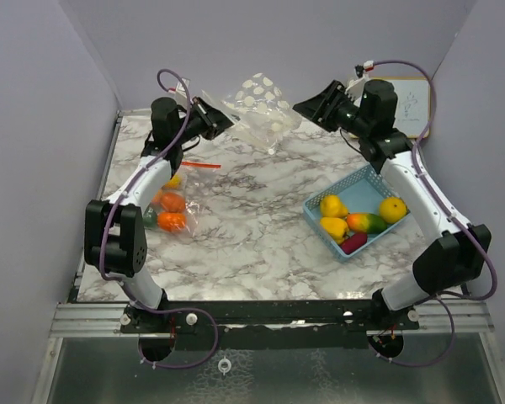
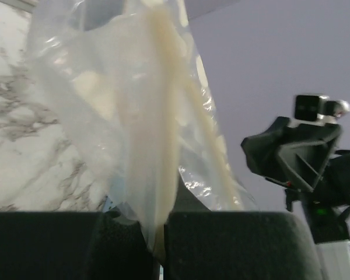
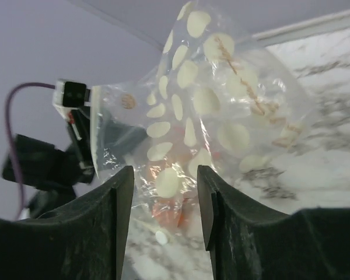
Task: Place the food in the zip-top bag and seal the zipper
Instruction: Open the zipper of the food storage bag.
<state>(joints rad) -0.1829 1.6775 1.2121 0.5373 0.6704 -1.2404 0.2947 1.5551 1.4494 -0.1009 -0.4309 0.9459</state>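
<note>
Left gripper (image 1: pixel 221 119) pinches spotted zip-top bag (image 1: pixel 257 110), held up at far table edge. Right gripper (image 1: pixel 306 107) agape, facing bag, not touching. Toy fruit (image 1: pixel 358 221) waits in blue basket (image 1: pixel 352 178). Likely step: opening bag. Next, right gripper must catch opposite lip.

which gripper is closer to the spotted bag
Left. The left gripper is shut on the spotted bag, pinching its left edge and holding it up. The right gripper is open at the bag's right side, facing it, apparently just short of touching.
</note>
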